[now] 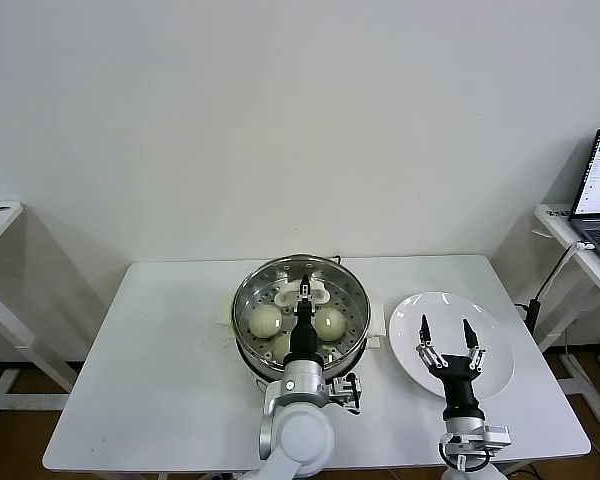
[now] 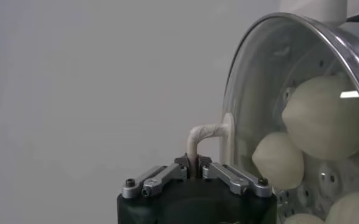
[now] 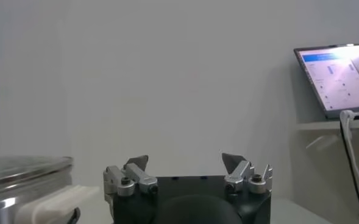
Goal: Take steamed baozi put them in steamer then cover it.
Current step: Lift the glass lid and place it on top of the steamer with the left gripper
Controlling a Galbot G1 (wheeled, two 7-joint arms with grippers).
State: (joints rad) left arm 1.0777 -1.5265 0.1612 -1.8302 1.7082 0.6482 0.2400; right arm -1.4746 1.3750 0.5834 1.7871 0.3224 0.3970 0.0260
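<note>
Closest to you at bottom centre of the head view, your left gripper is pinched tight on the white handle of the glass lid, which sits on the steamer mid-table. Through the glass you can make out steamed baozi, partly hidden by the arm. Lower right, your right gripper hovers over the white plate, fingers spread wide, holding nothing.

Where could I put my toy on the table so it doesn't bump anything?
The table is bare between its left edge and the steamer. The white plate is bare too, but the open right gripper hovers over it. The middle is crowded: baozi in the steamer, and the left gripper shut on the lid handle.
</note>
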